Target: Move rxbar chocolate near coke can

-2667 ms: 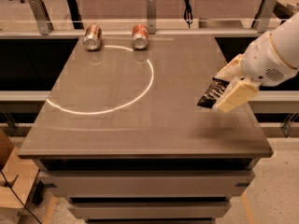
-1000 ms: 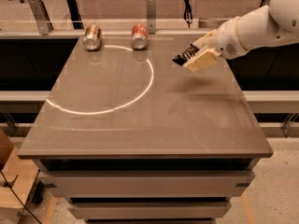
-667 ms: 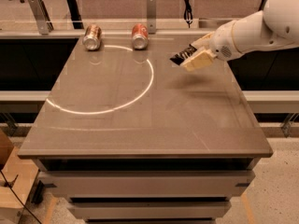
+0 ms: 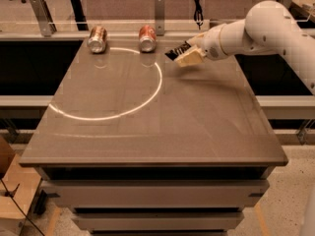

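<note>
The coke can [image 4: 147, 38], red with a silver end, lies on its side at the back of the grey table [image 4: 162, 127], near the middle. My gripper [image 4: 183, 56] hovers just right of it, low above the table top, at the end of the white arm [image 4: 246, 31] that reaches in from the right. It is shut on the rxbar chocolate [image 4: 173, 53], whose dark end sticks out to the left between the tan fingers [image 4: 191, 58]. A small gap separates the bar's end from the can.
A paler copper-and-silver can [image 4: 97, 38] lies at the back left. A bright ring of light [image 4: 125, 113] crosses the table top. A rail with metal posts [image 4: 159, 6] runs behind the back edge. Table edges drop off at the sides and front.
My gripper has carried the bar from the table's right side to the back and left, and now holds it close beside the red can. The cans have not moved.
</note>
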You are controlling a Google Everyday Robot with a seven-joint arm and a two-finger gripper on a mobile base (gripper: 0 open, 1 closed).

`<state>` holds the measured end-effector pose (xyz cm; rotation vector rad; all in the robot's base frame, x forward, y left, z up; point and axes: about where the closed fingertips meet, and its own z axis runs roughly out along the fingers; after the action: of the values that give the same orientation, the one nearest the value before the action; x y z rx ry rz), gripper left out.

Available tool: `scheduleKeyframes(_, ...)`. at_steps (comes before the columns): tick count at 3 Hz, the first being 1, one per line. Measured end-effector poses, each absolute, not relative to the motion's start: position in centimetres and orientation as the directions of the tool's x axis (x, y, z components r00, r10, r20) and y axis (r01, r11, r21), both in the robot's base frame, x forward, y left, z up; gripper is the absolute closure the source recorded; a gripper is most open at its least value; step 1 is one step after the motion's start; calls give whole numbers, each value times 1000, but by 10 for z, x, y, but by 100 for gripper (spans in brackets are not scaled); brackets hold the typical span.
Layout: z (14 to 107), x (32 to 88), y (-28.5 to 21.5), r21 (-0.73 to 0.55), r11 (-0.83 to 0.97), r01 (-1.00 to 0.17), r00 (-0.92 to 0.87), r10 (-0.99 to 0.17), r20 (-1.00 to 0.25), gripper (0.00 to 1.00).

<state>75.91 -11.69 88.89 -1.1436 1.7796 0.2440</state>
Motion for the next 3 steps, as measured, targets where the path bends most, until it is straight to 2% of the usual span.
scheduleKeyframes(1,878,792,-110,-314,574,-756,-86,-562,-822,100)
scheduleKeyframes(2,869,817,-102,-308,607,-732,-79,-525,-848,81)
scheduleKeyframes(3,862,835,-92,-300,621,-724,-78,-505,-859,58)
